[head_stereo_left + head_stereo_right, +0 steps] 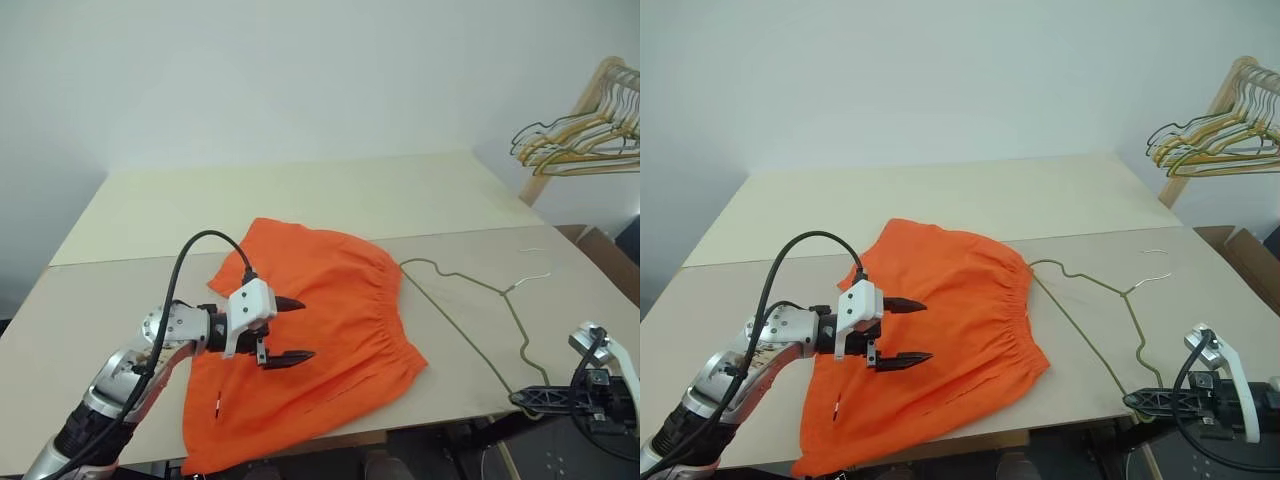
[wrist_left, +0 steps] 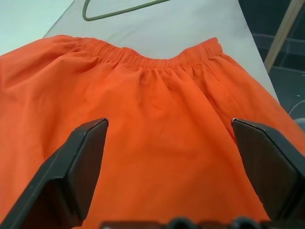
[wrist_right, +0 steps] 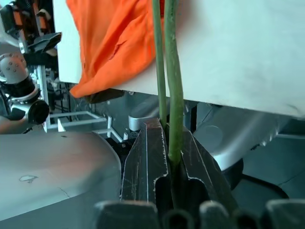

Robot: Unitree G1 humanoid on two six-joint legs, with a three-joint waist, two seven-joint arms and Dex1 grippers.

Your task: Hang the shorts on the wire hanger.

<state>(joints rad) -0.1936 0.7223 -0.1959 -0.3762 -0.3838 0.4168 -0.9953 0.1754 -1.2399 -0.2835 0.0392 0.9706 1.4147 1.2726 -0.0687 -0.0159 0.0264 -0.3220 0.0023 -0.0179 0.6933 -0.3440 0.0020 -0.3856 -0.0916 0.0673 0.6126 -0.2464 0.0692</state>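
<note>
A: Where do the shorts (image 1: 310,340) lie against the left gripper (image 1: 288,330)?

B: They are spread flat on the table (image 1: 300,200), straight under it and ahead of it. The left gripper hovers over the middle of the orange cloth with its two black fingers (image 2: 81,162) spread wide and nothing between them. In the left wrist view the gathered waistband runs across beyond the fingertips.

A: And the right gripper (image 1: 530,398)?

B: It sits at the near table edge, off to the side of the shorts, clamped on the wire hanger (image 1: 480,320). The right wrist view shows the olive wire (image 3: 174,95) pinched between its closed fingers.

A: How does the hanger lie from there?

B: It stretches away from the right gripper over the tabletop, toward the waistband, one end just beside the cloth. Its hook lies out on the bare table.

A: Anything else?

B: A bunch of hangers (image 1: 580,135) hangs on a wooden rack, well apart from both grippers.
</note>
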